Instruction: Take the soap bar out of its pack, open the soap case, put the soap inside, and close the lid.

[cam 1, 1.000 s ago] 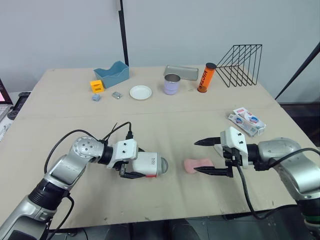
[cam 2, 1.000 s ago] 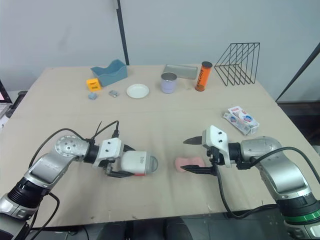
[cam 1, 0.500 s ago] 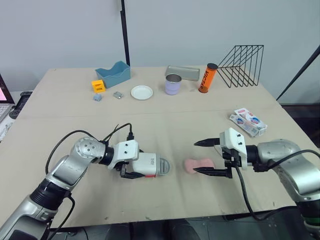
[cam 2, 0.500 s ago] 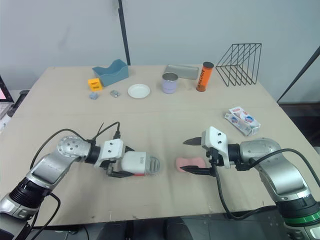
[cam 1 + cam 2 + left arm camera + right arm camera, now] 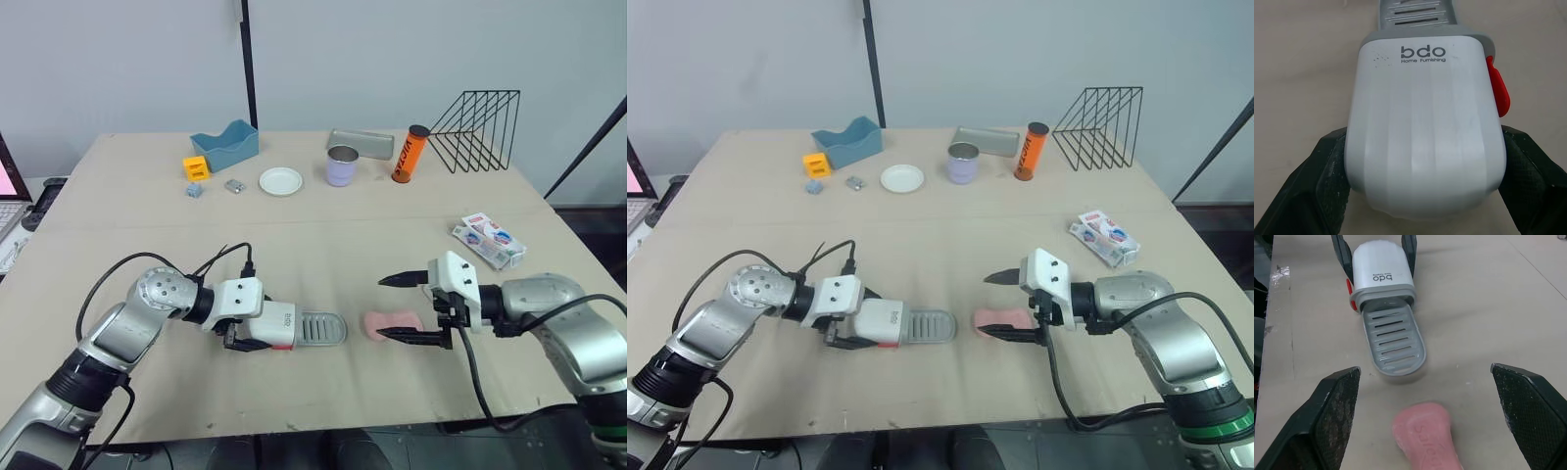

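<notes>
Soap case [image 5: 284,328] held slid open just over the table [image 5: 323,235], pink soap bar [image 5: 390,322] lying loose just beside it.
Left gripper [image 5: 253,334] is clamping the white cover [image 5: 1382,269] from both sides, the grey slotted tray [image 5: 321,327] sticking out toward the bar. Right gripper [image 5: 381,308] is holding its fingers spread wide, one on each side of the bar, touching neither. The soap pack [image 5: 488,241] is lying well apart, near the table's right edge.

White soap case [image 5: 1383,271], grey slotted tray [image 5: 1395,340], red tab [image 5: 1497,93], pink soap bar [image 5: 1425,433], soap pack [image 5: 488,241] seemingly white and blue
</notes>
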`<state>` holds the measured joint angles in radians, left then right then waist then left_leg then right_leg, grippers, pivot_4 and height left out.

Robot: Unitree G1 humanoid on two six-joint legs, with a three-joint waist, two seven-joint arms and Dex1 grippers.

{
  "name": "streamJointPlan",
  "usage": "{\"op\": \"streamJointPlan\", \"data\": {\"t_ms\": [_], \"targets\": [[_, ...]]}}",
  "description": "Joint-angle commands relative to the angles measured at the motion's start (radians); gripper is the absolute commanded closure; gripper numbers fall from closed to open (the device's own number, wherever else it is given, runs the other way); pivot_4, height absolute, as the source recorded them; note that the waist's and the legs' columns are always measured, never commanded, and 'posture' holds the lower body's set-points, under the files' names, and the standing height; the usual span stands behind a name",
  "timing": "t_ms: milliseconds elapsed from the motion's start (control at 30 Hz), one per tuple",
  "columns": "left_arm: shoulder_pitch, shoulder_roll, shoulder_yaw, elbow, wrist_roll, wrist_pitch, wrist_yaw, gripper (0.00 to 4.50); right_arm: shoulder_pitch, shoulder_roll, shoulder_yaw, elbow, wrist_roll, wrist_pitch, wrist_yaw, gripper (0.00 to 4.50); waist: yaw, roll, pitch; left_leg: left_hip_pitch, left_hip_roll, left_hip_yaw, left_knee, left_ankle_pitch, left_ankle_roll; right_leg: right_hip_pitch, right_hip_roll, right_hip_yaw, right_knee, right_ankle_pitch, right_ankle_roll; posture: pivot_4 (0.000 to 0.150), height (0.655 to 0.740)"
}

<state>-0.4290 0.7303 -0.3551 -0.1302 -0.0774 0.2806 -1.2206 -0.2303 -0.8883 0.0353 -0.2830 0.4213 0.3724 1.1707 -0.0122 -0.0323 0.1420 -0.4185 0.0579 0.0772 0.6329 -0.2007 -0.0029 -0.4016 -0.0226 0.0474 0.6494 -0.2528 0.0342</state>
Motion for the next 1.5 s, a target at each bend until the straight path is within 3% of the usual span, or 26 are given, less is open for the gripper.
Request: {"op": "streamJointPlan", "data": {"t_ms": [33, 533, 867, 933, 1500], "targets": [[0.015, 0.04, 0.058, -0.018, -0.006, -0.031, 0.009, 1.0, -0.011, 0.0, -0.008, -0.01, -0.007, -0.014, 0.001, 0.08, -0.001, 0.0, 0.0, 0.0, 0.0, 0.0, 0.0, 0.0, 0.0, 0.0, 0.0, 0.0, 0.0, 0.0, 0.0, 0.15, 0.7393], [0.168, 0.186, 0.215, 0.009, -0.087, -0.098, -0.045, 1.0, -0.036, 0.009, 0.006, 0.016, -0.018, -0.025, 0.029, 0.08, -0.003, 0.0, 0.0, 0.0, 0.002, 0.0, 0.0, 0.0, 0.0, -0.001, 0.0, -0.001, 0.0, -0.001, -0.001, 0.15, 0.7393], [0.178, 0.153, 0.199, 0.037, -0.077, -0.125, -0.033, 1.0, -0.059, 0.017, 0.023, 0.035, -0.027, -0.029, 0.039, 0.08, 0.001, 0.0, 0.0, 0.0, 0.002, 0.001, 0.0, 0.0, 0.0, -0.001, 0.0, 0.0, 0.001, -0.002, -0.004, 0.15, 0.7393], [0.181, 0.152, 0.201, 0.038, -0.08, -0.127, -0.036, 0.0, -0.061, 0.014, 0.021, 0.036, -0.026, -0.029, 0.041, 0.0, 0.001, 0.0, 0.0, 0.0, 0.002, 0.001, 0.0, 0.0, 0.0, -0.001, 0.0, 0.0, 0.001, -0.001, -0.004, 0.15, 0.7393], [0.202, 0.188, 0.249, 0.031, -0.121, -0.126, -0.071, 0.0, -0.061, 0.017, 0.024, 0.035, -0.034, -0.03, 0.041, 0.0, 0.0, 0.0, 0.0, 0.0, 0.002, 0.001, 0.0, 0.0, 0.0, -0.002, 0.0, -0.001, 0.001, -0.001, -0.004, 0.15, 0.7393]]}}
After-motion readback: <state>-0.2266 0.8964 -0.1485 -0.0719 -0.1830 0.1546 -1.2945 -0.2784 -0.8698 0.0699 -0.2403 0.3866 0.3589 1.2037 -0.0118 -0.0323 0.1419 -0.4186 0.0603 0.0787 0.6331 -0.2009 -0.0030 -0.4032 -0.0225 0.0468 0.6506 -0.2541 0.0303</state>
